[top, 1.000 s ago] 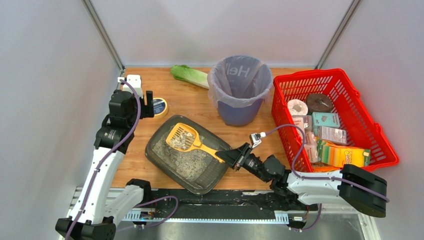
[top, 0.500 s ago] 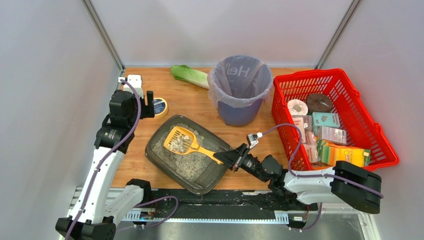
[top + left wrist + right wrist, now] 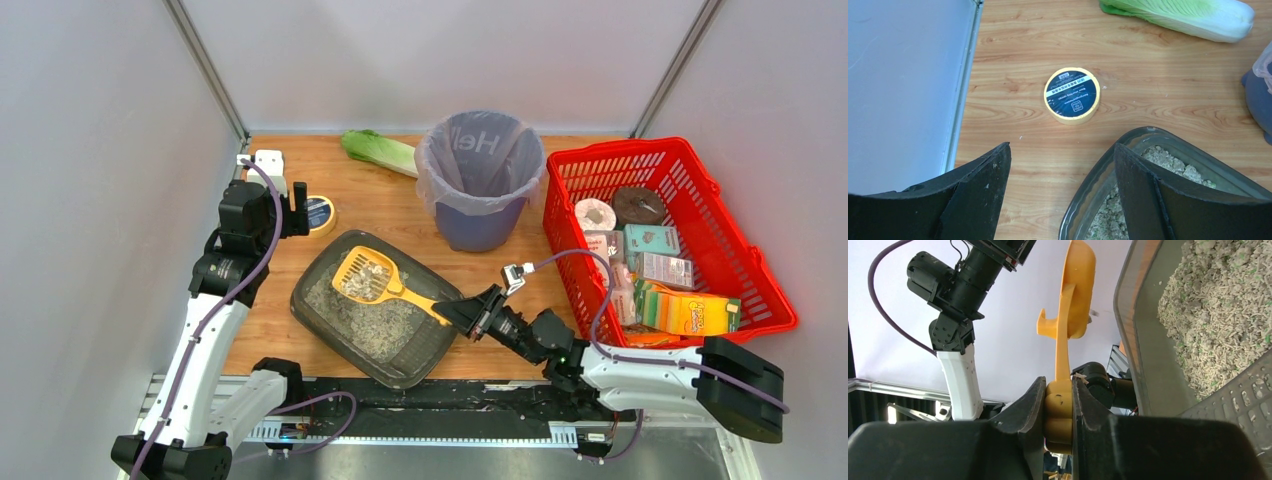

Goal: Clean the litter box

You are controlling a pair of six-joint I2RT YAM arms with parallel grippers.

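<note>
Black and spread wide with nothing between its fingers, the left gripper (image 3: 298, 208) hangs at the left of the overhead view, above the wooden table (image 3: 390, 215) and just beside a yellow-edged roll of tape (image 3: 320, 213) that lies flat. In the left wrist view the tape sits in the upper middle of the frame, apart from both fingers. Right of the tape and lower, in the lower centre of the overhead view, the litter box (image 3: 308, 290) rests on the table, a dark translucent tray with grey-beige granular litter over its floor. A yellow slotted litter scoop (image 3: 366, 276) is held over the tray's upper-left part, litter showing in its bowl and its handle running down to the right across the tray's rim. The right gripper (image 3: 468, 315) is clenched on the end of that handle, just outside the tray's right edge. Higher in the frame, a napa cabbage (image 3: 378, 150) lies at the table's far edge, and right of it stands a purple bin (image 3: 470, 235) lined with a clear bag. At the right, a red mesh basket (image 3: 615, 148) holds boxes and packets.
</note>
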